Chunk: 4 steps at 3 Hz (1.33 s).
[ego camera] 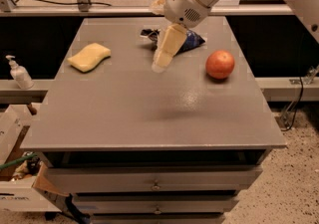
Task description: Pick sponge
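Observation:
The sponge [89, 56] is a pale yellow foam pad with wavy sides, lying flat on the far left part of the grey table [149, 113]. My gripper [160, 39] hangs above the middle of the table's far half, to the right of the sponge and well apart from it. It is open and empty, with one pale yellow padded finger [167, 46] pointing down and to the left. The white arm reaches in from the upper right.
A dark blue snack bag [193, 41] lies behind the gripper, partly hidden by it. A red-orange apple [220, 64] sits at the right. A soap bottle [18, 72] stands on a ledge left of the table. A cardboard box [15, 188] is on the floor at lower left.

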Each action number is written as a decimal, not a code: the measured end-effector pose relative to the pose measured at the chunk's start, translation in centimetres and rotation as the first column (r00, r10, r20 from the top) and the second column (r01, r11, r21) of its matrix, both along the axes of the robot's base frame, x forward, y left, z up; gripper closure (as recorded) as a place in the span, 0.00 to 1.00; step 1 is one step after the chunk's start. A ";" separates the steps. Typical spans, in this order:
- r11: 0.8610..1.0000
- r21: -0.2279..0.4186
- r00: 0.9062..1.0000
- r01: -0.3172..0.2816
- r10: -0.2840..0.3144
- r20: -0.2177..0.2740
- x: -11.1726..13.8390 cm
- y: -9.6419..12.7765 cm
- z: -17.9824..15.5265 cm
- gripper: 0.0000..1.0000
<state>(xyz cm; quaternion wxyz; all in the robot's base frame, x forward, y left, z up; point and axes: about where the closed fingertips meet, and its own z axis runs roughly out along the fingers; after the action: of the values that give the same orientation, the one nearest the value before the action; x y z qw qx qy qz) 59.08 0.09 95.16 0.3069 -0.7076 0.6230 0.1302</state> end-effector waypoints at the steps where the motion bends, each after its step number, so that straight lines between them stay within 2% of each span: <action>1: 0.999 0.030 1.000 0.012 -0.011 -0.011 1.7 3.4 -0.6 0.00; 3: 0.995 0.083 0.996 0.062 -0.057 -0.065 4.9 9.1 -3.0 0.00; 4: 0.989 0.113 0.992 0.096 -0.085 -0.098 7.0 12.2 -4.4 0.00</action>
<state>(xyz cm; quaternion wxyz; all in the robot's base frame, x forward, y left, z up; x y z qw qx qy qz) 66.03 12.28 90.79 0.3244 -0.6523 0.6595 0.1852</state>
